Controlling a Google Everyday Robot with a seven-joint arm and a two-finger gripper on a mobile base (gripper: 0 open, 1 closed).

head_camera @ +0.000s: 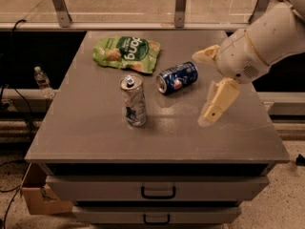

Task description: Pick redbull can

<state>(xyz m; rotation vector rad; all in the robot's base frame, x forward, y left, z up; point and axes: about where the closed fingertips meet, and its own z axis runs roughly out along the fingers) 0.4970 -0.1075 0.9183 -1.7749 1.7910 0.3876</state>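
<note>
The redbull can [134,101], a tall slim silver can with blue patches and a pull-tab top, slightly dented, stands upright near the middle of the grey table [95,137]. A shorter dark-blue soda can [177,77] lies on its side behind and to the right of it. My gripper [200,89] hangs over the right part of the table, to the right of the redbull can and apart from it. Its cream fingers [218,101] stand apart and hold nothing.
A green chip bag [127,54] lies at the back of the table. The table has drawers with handles [158,192] below. A railing [180,5] runs behind. A water bottle [42,80] and a cardboard box [38,194] sit low on the left.
</note>
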